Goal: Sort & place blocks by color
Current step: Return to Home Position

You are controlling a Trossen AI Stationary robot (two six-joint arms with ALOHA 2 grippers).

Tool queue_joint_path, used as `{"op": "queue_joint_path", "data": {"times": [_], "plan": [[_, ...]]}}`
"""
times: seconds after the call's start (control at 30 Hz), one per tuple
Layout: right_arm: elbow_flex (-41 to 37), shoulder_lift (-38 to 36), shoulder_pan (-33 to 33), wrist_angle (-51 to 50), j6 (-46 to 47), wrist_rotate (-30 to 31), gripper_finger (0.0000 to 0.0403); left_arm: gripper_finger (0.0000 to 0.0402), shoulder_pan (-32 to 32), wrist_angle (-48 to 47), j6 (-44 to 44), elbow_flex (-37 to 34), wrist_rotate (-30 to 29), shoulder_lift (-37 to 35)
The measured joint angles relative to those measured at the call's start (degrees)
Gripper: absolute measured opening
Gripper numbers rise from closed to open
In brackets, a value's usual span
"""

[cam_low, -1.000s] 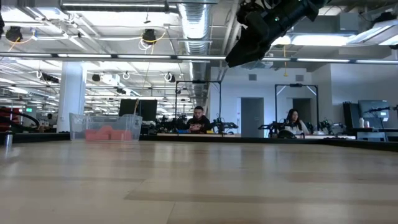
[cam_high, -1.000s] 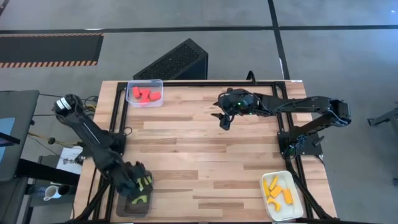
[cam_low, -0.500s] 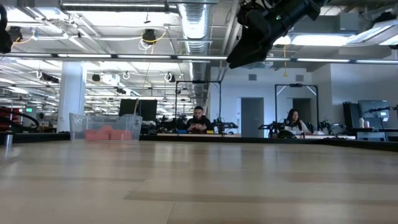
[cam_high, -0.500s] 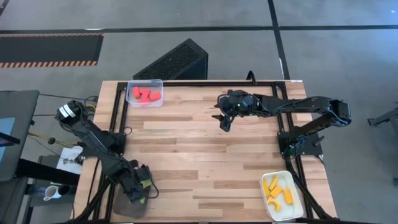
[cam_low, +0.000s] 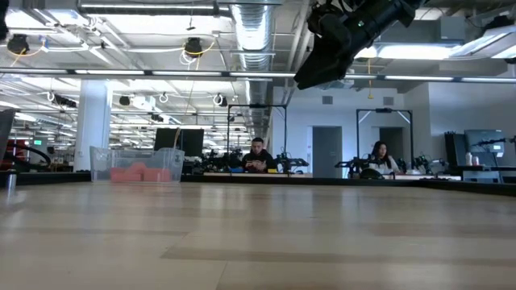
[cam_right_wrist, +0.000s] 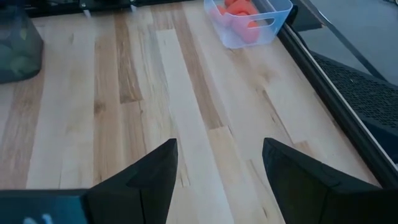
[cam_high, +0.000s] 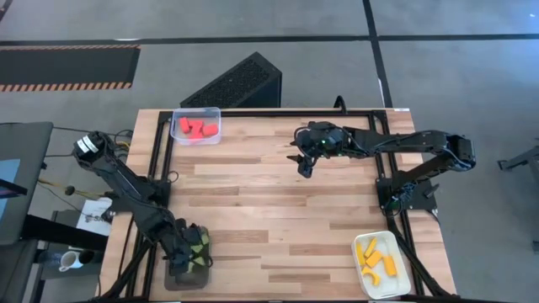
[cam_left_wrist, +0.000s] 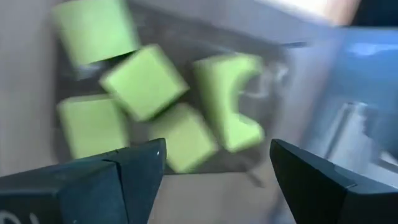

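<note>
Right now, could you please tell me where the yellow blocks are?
In the high view, the yellow blocks lie together in the white tray at the lower right corner of the table, on the robot's right side.

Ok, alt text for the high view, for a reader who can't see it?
Wooden table with blocks sorted into three corner trays: red blocks in a clear tray, yellow-orange blocks in a white tray, green blocks in a dark grey tray. The jaws of the left arm hang over that tray; those of the right arm above the table's far side.
</note>
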Motion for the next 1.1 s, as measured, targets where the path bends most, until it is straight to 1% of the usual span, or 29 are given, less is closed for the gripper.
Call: {"op": "queue_joint_path", "data": {"times": [0.13,0.23,0.3,0.37,0.47,0.6,0.7,0.8,0.87,0.93,1.03,1.1], "plan": [[0.0,0.0,0.0,0.0,0.0,0.0,0.0255,0.0261,0.0,-1.3,2.3,4.0,1.3,-2.2],[0.0,0.0,0.0,-0.1,0.0,0.0,0.0255,0.0251,0.0,-6.4,4.3,8.1,1.7,-3.4],[0.0,0.0,0.0,-0.2,0.0,0.0,0.0255,0.0242,0.3,-10.3,6.4,11.9,0.1,-4.0],[0.0,0.0,0.0,-0.2,0.1,0.0,0.0255,0.0233,1.1,-15.5,8.9,16.1,-3.6,-4.0],[0.0,-0.1,0.0,-0.2,1.1,0.0,0.0255,0.0218,3.3,-22.7,13.3,22.1,-12.1,-4.0],[0.0,-0.1,0.0,0.4,2.1,0.0,0.0255,0.02,9.2,-27.7,19.7,27.4,-22.6,-4.0],[0.0,-0.1,0.0,0.4,3.0,0.0,0.0255,0.0186,14.4,-27.5,27.7,29.5,-26.7,-4.0],[0.0,-0.1,0.0,0.4,5.8,0.0,0.0255,0.0174,19.6,-26.0,36.1,29.9,-30.0,-4.0],[0.0,-0.1,0.0,0.5,6.0,0.0,0.0255,0.0165,22.9,-24.5,42.4,29.9,-31.7,-4.0],[0.0,-0.1,0.2,0.8,6.3,0.0,0.0255,0.0157,26.2,-22.5,48.7,29.9,-32.8,-4.0],[0.0,-0.1,0.9,1.4,9.9,-0.1,0.0255,0.0144,31.6,-17.9,58.0,29.9,-33.2,-4.0],[0.0,-0.1,1.5,3.7,11.4,-1.7,0.0255,0.0135,35.4,-13.5,63.8,29.9,-32.9,-4.0]]}}
